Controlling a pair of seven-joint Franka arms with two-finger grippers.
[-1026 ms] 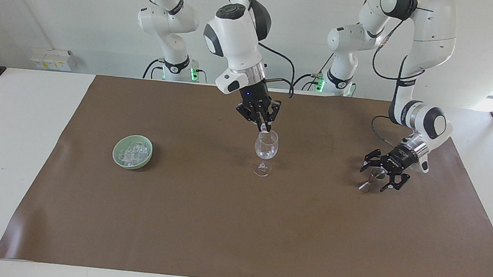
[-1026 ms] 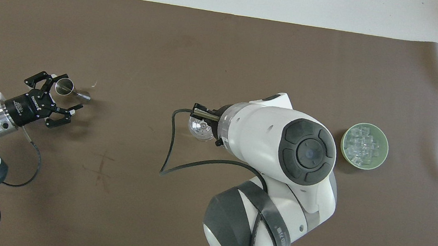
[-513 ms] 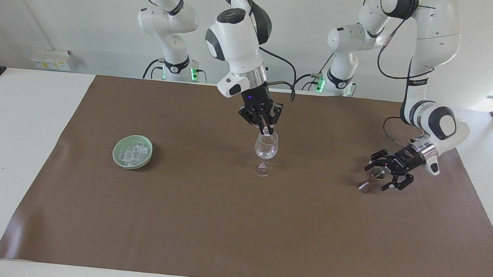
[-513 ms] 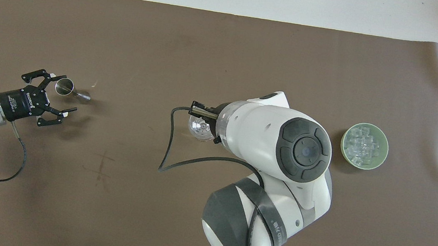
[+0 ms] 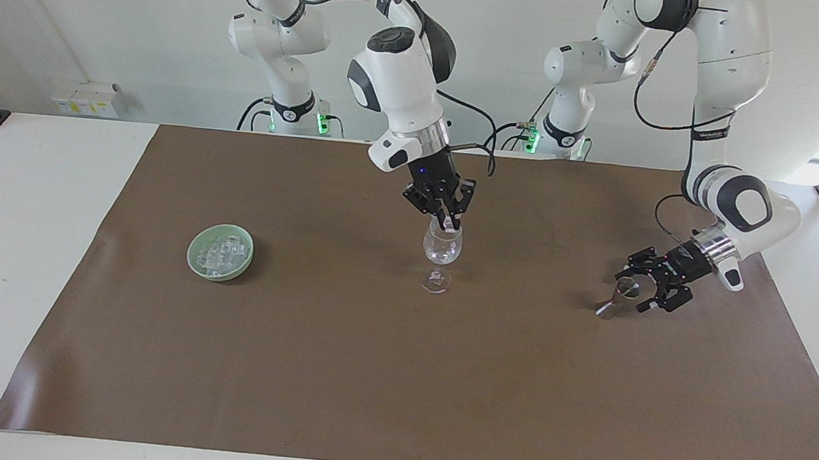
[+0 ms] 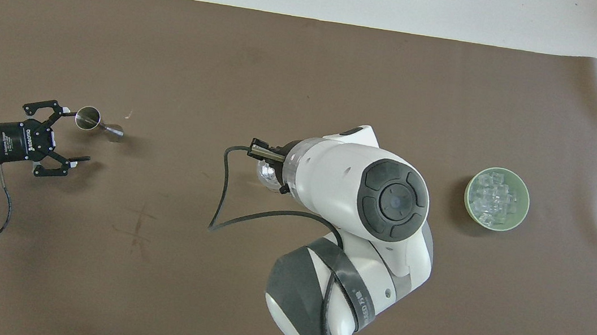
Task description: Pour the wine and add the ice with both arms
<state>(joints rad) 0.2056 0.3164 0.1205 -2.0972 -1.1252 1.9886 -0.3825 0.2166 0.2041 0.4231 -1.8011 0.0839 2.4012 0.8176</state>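
**Step in hand.** We judged the work to be at the ice stage. The bowl [image 5: 220, 252] sat on the mat [image 5: 340, 371] toward the right arm's end of the table. The ice [image 5: 221, 253] lay heaped inside it as a pile of small clear cubes. The glass [image 5: 441, 251] stood upright near the middle of the mat, well apart from the bowl. We could not tell what it contained.

**Right gripper.** The right gripper [image 5: 451, 224] hung directly over the glass, its tips at the rim and pointing down into the mouth. Its fingertips stood slightly apart, closed on something. We saw something pale at the tips but could not tell whether it was a cube or the pads themselves. We also could not tell whether the tips touched the rim.

**Left gripper.** The left gripper [image 5: 633, 292] was low over the mat toward the left arm's end, with its fingers spread wide and nothing held. A small metal measure [image 5: 614, 299] rested on the mat just beside one fingertip [image 6: 72, 114] and was not enclosed by the pair. Contact could not be confirmed. This arm appeared to be backing away from the measure.

**Next move.** If a cube was carried, we judged the next move to be parting the right fingers squarely over the mouth, so the cube falls inside. The gripper should then lift straight up. A sideways nudge against the rim could topple so narrow-footed a glass.
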